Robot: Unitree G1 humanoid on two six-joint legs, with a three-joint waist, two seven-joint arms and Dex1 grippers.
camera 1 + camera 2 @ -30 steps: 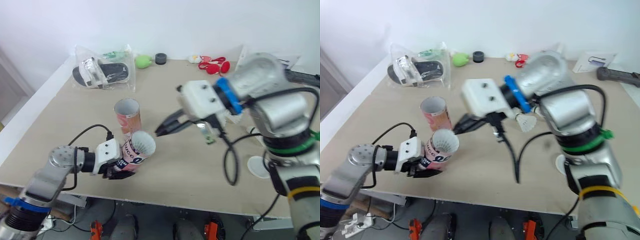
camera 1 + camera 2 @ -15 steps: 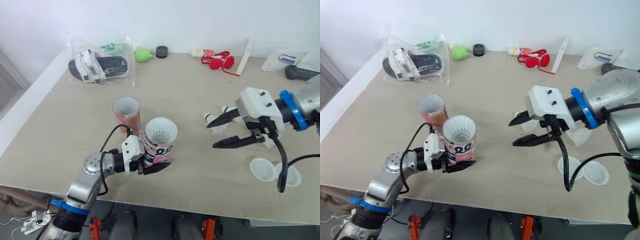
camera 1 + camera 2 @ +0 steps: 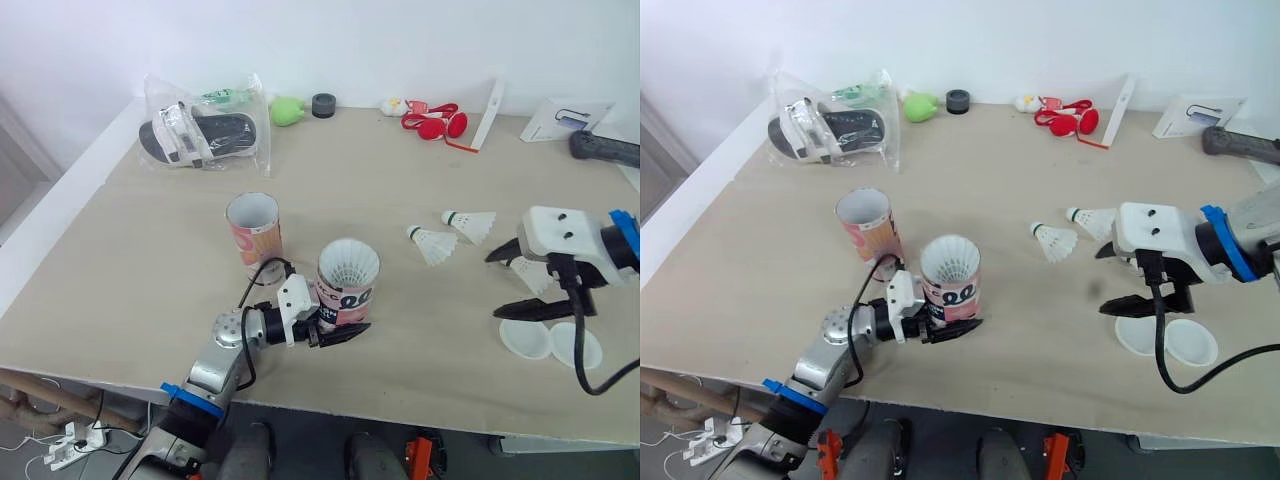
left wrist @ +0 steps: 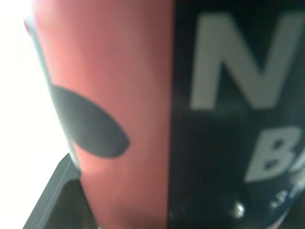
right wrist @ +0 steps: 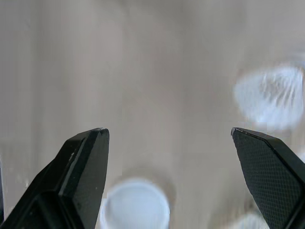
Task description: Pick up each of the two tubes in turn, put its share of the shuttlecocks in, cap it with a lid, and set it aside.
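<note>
While L jaws clamp filled tube (image 3: 347, 290) low-centre | R jaws open beside lids (image 3: 525, 338) lower right | risk: I tip tube if capping shoves sideways

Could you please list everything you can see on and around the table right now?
tubes: 2, pink; one standing open left of centre, one held upright near the front edge
shuttlecocks: at least 4, white; one in the held tube, three lying right of centre
lids: 2, white; side by side, front right
bag: 1, clear, with black sandals; back left
green thing: 1; back edge
black ring: 1; beside it
red thing: 1; back centre
white strip: 1; back right
card: 1, white; back right
table: 1, beige
left hand: shut on a tube
right hand: open, by the lids
</note>
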